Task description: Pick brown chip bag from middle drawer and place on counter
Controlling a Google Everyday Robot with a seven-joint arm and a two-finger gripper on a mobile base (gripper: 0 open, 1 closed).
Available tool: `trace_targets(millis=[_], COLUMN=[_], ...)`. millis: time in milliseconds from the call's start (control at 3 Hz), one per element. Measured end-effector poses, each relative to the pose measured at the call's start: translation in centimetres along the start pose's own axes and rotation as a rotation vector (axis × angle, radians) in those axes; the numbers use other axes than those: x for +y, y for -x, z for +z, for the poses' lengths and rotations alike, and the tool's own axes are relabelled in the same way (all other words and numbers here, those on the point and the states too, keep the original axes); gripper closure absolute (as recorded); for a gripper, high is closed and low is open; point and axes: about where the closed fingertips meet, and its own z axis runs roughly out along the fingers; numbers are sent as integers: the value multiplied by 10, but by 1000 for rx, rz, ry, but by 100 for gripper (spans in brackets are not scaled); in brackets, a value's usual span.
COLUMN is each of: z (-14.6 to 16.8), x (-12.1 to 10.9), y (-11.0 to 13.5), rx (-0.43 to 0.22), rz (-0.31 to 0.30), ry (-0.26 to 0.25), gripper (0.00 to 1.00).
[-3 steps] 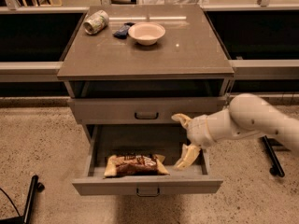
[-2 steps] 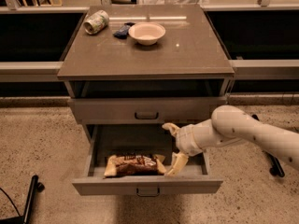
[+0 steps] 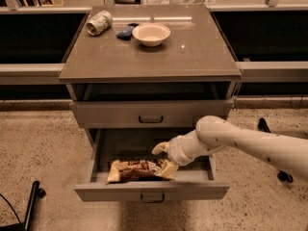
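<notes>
The brown chip bag [image 3: 134, 170] lies flat in the pulled-out middle drawer [image 3: 151, 191], near its front wall and left of centre. My gripper [image 3: 164, 159] reaches in from the right on a white arm and sits at the bag's right end. It is open: one finger [image 3: 160, 148] stands behind the bag and the other rests on the bag's tan right end. The bag still lies on the drawer floor. The counter [image 3: 192, 57] is the cabinet's grey-brown top above.
Towards the counter's back stand a pale bowl [image 3: 151, 34], a tipped can [image 3: 99, 22] and a small dark blue packet [image 3: 126, 31]. The drawer above [image 3: 151, 113] is shut. A dark stand's foot [image 3: 32, 198] is on the floor at the lower left.
My gripper has moved left and down into the drawer, from the bag's right side to over its right end. The fingers stand closer together. The bag has not moved.
</notes>
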Motion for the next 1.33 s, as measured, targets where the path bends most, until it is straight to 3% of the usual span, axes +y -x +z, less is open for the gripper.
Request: trace_targets(millis=[333,667,1333], z=[42,86,111], x=[6,14,-7], y=[-8,-11,-16], rx=[10,16,20], rz=[-15,-23,-26], ry=[70,152,142], gripper=[51,52,52])
